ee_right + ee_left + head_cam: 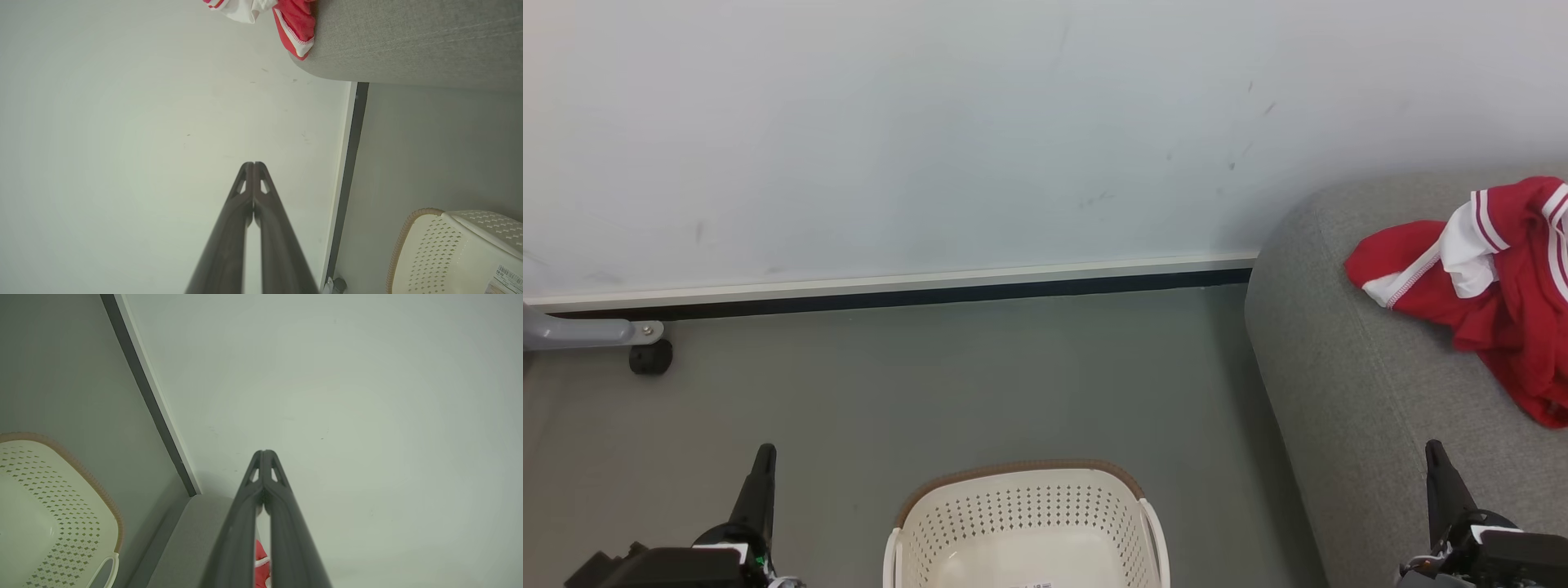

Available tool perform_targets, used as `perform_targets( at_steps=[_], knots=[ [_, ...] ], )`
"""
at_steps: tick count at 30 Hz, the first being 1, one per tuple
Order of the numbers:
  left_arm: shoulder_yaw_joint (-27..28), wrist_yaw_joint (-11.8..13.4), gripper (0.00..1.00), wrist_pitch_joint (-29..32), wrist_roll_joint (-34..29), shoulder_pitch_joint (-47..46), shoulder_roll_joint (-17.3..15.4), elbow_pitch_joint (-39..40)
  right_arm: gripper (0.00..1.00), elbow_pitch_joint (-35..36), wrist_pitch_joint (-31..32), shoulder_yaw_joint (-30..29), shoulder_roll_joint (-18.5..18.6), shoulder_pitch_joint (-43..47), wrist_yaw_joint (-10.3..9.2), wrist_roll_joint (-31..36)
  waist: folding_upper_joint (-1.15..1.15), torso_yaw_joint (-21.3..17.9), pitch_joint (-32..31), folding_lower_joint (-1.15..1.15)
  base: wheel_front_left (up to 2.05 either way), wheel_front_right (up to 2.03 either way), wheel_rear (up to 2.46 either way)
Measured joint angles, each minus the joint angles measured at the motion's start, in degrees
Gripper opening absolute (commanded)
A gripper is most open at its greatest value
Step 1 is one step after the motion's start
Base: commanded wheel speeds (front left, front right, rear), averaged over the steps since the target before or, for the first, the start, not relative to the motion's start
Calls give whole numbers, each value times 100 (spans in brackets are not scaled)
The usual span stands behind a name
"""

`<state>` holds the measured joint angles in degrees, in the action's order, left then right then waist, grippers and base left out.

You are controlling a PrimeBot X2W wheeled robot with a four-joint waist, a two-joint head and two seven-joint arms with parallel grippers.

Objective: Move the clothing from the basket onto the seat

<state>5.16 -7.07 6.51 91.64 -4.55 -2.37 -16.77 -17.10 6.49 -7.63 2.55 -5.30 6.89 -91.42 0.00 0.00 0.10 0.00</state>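
Red and white clothing lies crumpled on the grey seat at the right of the head view; the clothing also shows on the seat in the right wrist view, and a red scrap peeks between the left fingers. The cream basket with its brown rim stands on the floor at bottom centre, and what shows of its inside holds no garment. My left gripper sits shut to the basket's left, away from it. My right gripper is shut over the seat's front part, below the clothing.
A pale wall with a dark baseboard runs behind the grey floor. A grey metal leg with a black caster stands at the left by the wall. The basket shows in both wrist views.
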Motion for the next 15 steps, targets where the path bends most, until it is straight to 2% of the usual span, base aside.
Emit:
perform_targets(
  at_steps=[15],
  knots=[
    [0,0,0,0,5,0,2,-3,0,-1,0,-1,-1,0,0,0,0,0,0,0,0,0,0]
  ],
)
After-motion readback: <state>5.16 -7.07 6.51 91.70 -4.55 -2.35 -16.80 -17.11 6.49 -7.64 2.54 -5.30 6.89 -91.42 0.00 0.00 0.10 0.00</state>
